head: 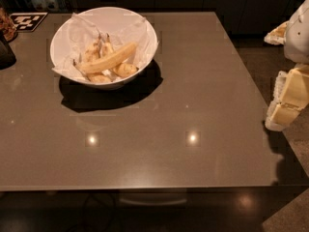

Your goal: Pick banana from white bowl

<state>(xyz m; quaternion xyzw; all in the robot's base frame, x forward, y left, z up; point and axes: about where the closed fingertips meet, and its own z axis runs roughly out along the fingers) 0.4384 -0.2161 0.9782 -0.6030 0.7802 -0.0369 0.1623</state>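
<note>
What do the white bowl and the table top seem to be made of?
Large round white bowl: likely glazed ceramic, its rim glossy. Grey-brown table top: probably polished stone or laminate; it mirrors two lights. The robot's tool hangs off the table's right edge.
</note>
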